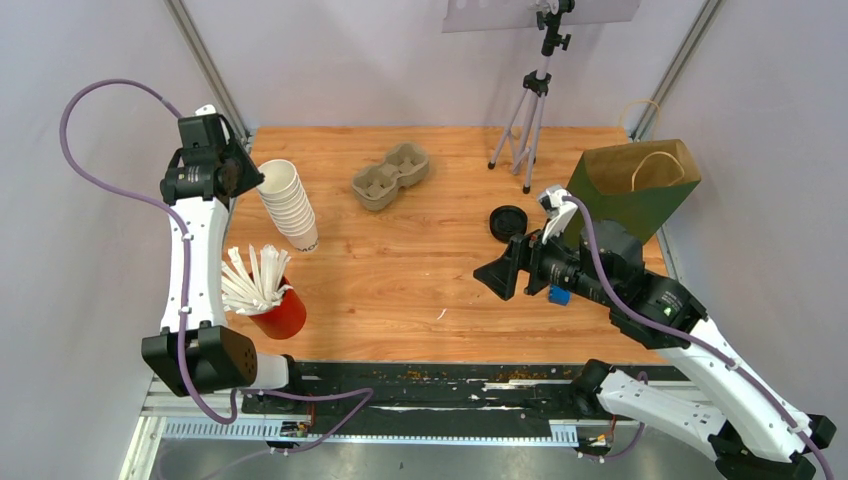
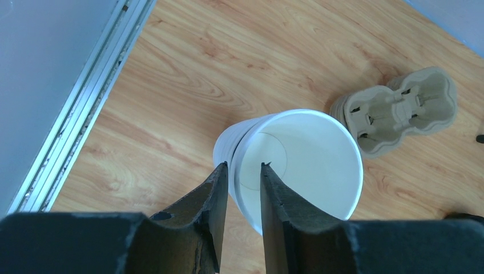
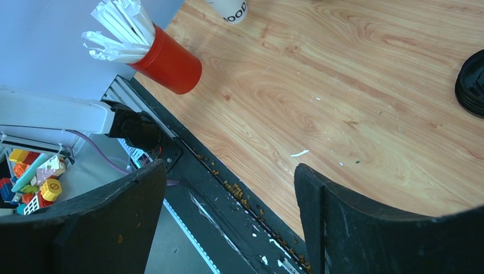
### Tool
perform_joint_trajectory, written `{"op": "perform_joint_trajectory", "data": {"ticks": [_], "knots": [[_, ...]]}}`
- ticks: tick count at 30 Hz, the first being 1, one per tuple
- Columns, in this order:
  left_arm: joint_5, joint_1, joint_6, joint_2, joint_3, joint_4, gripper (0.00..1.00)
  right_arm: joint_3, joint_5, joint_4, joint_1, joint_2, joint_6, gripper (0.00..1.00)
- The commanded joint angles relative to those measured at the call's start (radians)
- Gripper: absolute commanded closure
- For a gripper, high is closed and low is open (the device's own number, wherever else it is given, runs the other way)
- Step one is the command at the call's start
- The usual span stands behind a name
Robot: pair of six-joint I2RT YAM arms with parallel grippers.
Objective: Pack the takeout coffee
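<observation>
No lidded takeout coffee shows in any view. A leaning stack of lidless white cups (image 1: 290, 205) stands at the left of the table. My left gripper (image 1: 250, 175) is at its top. In the left wrist view the left gripper (image 2: 244, 165) straddles the wall of the top white cup (image 2: 302, 165), one finger outside and one inside, with a narrow gap still showing. A black lid (image 1: 508, 222) lies on the wood at the right. My right gripper (image 1: 500, 278) hovers just in front of it, and the wrist view shows that gripper (image 3: 228, 165) wide open and empty over the table's near edge.
A moulded pulp cup carrier (image 1: 390, 175) lies at the back centre. An open dark green paper bag (image 1: 635, 190) stands at the right edge. A red cup of white sticks (image 1: 275, 310) is near the left arm's base. A tripod (image 1: 530, 110) stands at the back.
</observation>
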Motion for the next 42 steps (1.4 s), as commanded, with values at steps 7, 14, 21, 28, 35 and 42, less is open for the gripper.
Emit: {"op": "perform_joint_trajectory", "data": {"ticks": [7, 14, 21, 28, 35, 42], "knots": [[0.01, 0.01, 0.022, -0.002, -0.006, 0.032, 0.66, 0.008, 0.022, 0.005, -0.003, -0.004, -0.03, 0.18], [0.022, 0.01, 0.027, 0.006, 0.006, 0.024, 0.7, 0.005, 0.027, 0.004, -0.002, -0.005, -0.032, 0.18], [0.022, 0.01, 0.034, 0.007, -0.004, 0.022, 0.72, -0.001, 0.032, 0.002, -0.003, -0.011, -0.035, 0.18], [0.039, 0.01, 0.055, -0.008, 0.015, 0.022, 0.87, 0.03, 0.032, -0.018, -0.003, 0.025, -0.067, 0.17], [0.075, 0.01, 0.065, -0.001, 0.071, -0.006, 1.0, 0.025, 0.032, 0.003, -0.003, 0.039, -0.071, 0.17], [0.12, 0.009, 0.041, -0.017, 0.109, 0.012, 1.0, 0.046, 0.031, 0.02, -0.003, 0.065, -0.089, 0.17]]}}
